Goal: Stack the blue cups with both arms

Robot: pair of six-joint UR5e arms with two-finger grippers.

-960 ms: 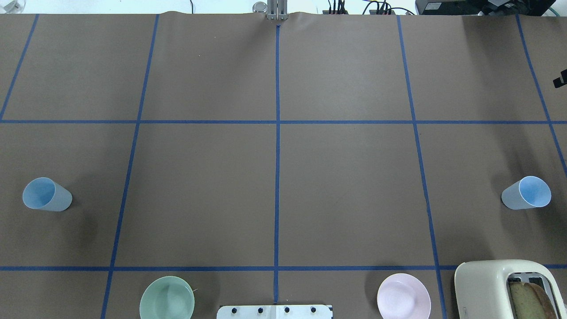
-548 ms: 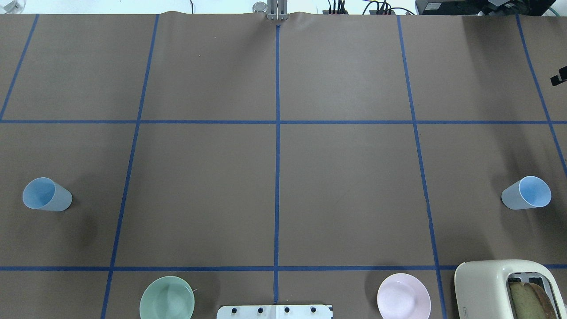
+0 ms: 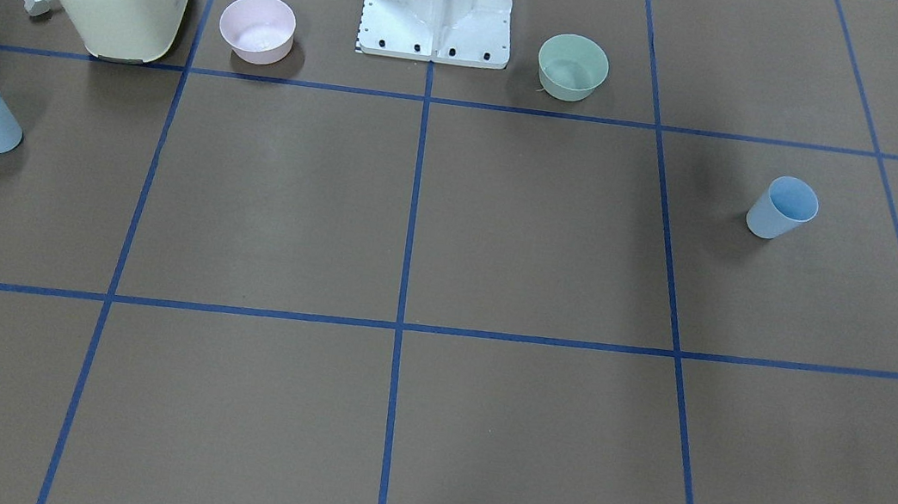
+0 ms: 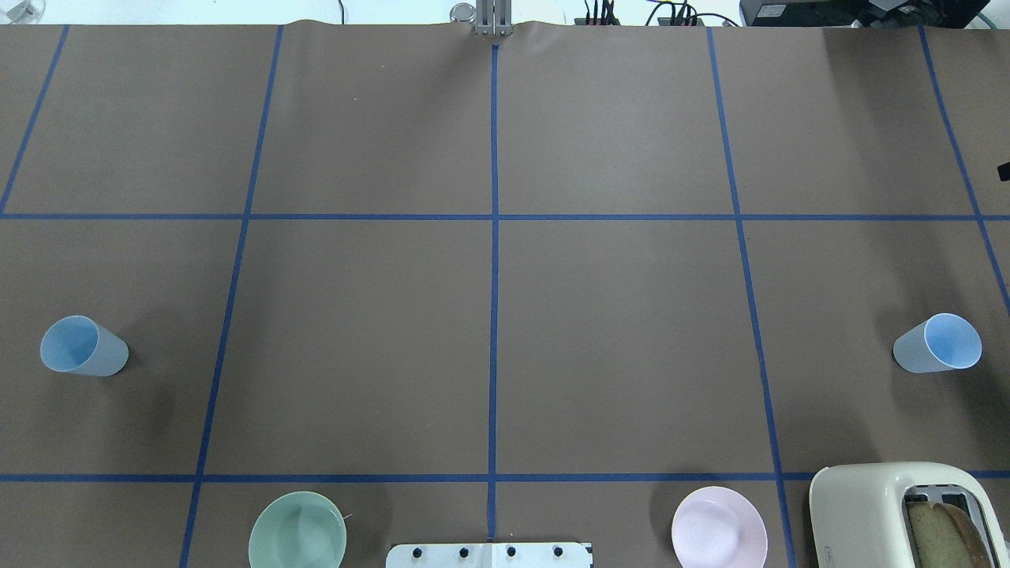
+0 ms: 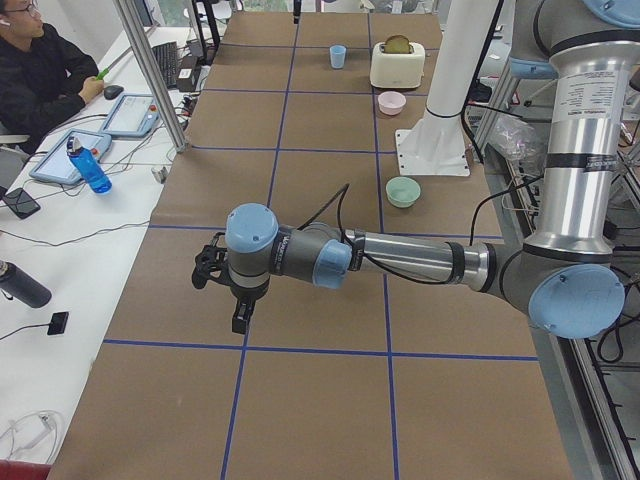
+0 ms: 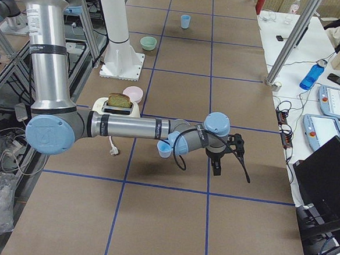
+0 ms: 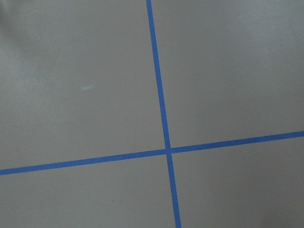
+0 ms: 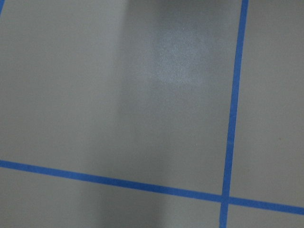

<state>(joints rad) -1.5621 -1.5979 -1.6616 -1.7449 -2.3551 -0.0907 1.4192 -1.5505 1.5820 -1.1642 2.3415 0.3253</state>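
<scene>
The left arm [image 5: 400,258] and right arm [image 6: 129,126] stretch low over opposite ends of the table, probably because each has its own cup to fetch. Whether the left gripper [image 5: 238,318] or right gripper [image 6: 229,161] is open I cannot tell, and neither holds anything. The table [image 4: 615,331] is brown paper gridded with blue tape, with operators' desks alongside. The toaster [image 4: 868,505], pink bowl [image 4: 718,528] and mint bowl [image 4: 297,532] sit by the base, and the left cup [image 4: 81,347] and right cup [image 4: 937,344] stand upright, well apart.

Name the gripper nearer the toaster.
Right. The right gripper hovers a short way outward of the toaster; the left gripper hovers far off on the robot's opposite side.
</scene>
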